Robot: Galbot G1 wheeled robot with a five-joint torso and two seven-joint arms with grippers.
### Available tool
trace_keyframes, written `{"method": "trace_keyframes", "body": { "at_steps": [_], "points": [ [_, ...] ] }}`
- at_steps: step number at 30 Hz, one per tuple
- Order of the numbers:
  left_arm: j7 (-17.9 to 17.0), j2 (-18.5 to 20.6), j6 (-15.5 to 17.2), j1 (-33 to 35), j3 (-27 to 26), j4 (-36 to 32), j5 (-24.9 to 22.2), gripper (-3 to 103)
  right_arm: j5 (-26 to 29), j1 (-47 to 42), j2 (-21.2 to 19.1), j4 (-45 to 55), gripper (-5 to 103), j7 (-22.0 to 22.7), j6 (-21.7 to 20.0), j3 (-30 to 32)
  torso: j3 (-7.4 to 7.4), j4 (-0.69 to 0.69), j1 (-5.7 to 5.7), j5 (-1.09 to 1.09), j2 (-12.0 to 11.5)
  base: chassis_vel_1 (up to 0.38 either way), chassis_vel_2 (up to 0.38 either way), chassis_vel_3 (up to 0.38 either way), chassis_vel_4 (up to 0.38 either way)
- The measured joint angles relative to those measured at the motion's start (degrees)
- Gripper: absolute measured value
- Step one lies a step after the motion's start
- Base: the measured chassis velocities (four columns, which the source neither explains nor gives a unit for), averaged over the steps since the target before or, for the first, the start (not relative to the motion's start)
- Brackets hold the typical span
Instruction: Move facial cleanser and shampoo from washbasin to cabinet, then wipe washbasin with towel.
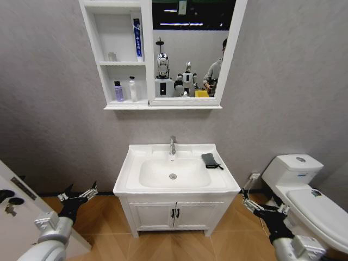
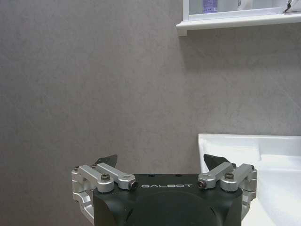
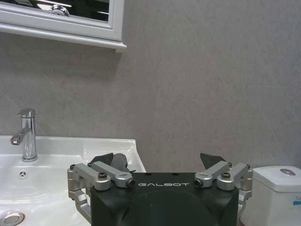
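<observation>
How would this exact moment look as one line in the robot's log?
left gripper: open, low beside washbasin | right gripper: open, low by toilet | towel: on washbasin | two bottles: in cabinet

— Where's the towel [image 1: 210, 160]?
— On the washbasin [image 1: 130, 168] rim, right of the bowl and well right of the tap [image 1: 172, 145].
— And the bottles?
— In the cabinet [image 1: 99, 54]: a purple bottle [image 1: 118, 91] and a white bottle [image 1: 132, 89] side by side in the bottom compartment, a blue-and-white tube [image 1: 137, 38] upright above.
— The arms?
— Both low. The left pincer [image 1: 79, 196] hangs spread wide, left of the washbasin; the right pincer [image 1: 255, 205], fingers also apart, sits between washbasin and toilet [image 1: 304, 190].
</observation>
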Motion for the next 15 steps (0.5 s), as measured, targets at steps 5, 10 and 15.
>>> {"method": "trace_keyframes", "body": {
  "at_steps": [5, 10, 15],
  "points": [
    [0.0, 0.0, 0.0, 0.0, 0.0, 0.0, 0.0, 100, 0.0, 0.02, 0.0, -0.08, 100, 0.0, 0.02, -0.02, 0.0, 0.0, 0.0, 0.0, 0.0, 0.0, 0.0, 0.0, 0.0],
    [0.0, 0.0, 0.0, 0.0, 0.0, 0.0, 0.0, 100, 0.0, 0.02, 0.01, -0.15, 100, 0.01, 0.07, -0.03, 0.0, 0.0, 0.0, 0.0, 0.0, 0.0, 0.0, 0.0, 0.0],
    [0.0, 0.0, 0.0, 0.0, 0.0, 0.0, 0.0, 100, 0.0, 0.03, 0.01, -0.21, 100, 0.0, 0.1, -0.04, 0.0, 0.0, 0.0, 0.0, 0.0, 0.0, 0.0, 0.0, 0.0]
  ]
}}
